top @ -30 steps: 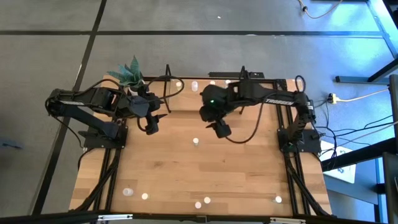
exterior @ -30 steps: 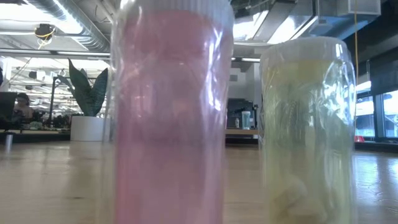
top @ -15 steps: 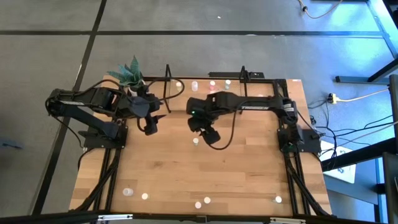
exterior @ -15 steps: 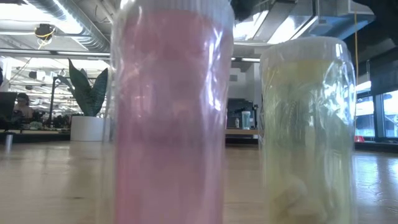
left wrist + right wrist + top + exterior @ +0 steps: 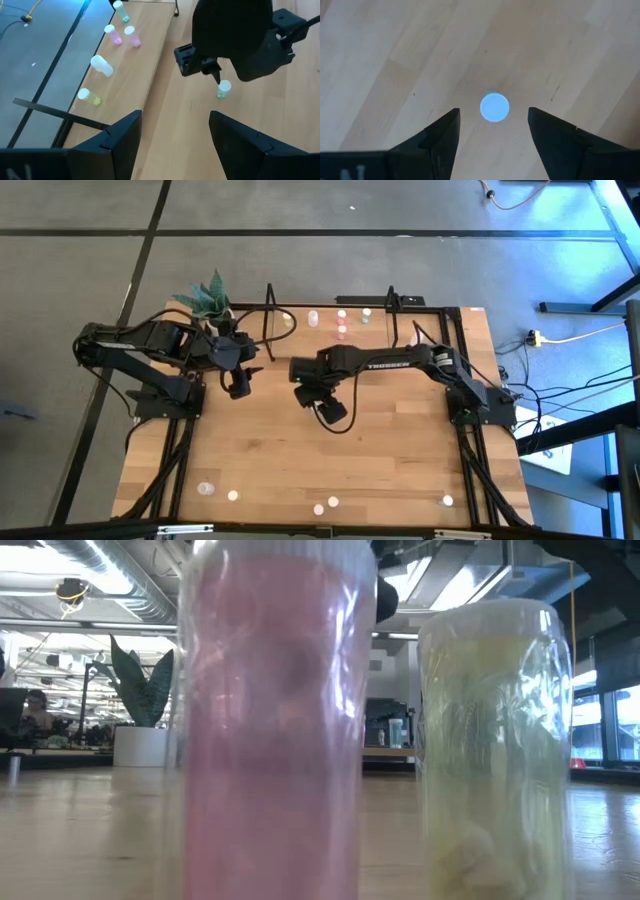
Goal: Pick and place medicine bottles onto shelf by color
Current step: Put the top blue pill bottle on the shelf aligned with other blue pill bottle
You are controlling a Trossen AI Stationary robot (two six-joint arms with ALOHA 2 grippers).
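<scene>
Since the earlier frame the right end effector point(image 5: 492, 132) has swung from the shelf point(image 5: 330, 318) toward the surface point(image 5: 300, 460) middle; its fingers stand open, empty, over a greenish bottle point(image 5: 494, 107). Next: descend straight and close. Left end effector point(image 5: 172, 132) waits open near the surface's far-left corner. An office lies behind.

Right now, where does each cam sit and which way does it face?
High: overhead, straight down on table, both arms, shelf.
Low: table height, facing the room; pink bottle and yellowish bottle fill it.
Left wrist: past open left gripper toward right arm and shelf.
Right wrist: straight down, open right gripper over capped bottle.
Shared: both wrist views show that bottle.
</scene>
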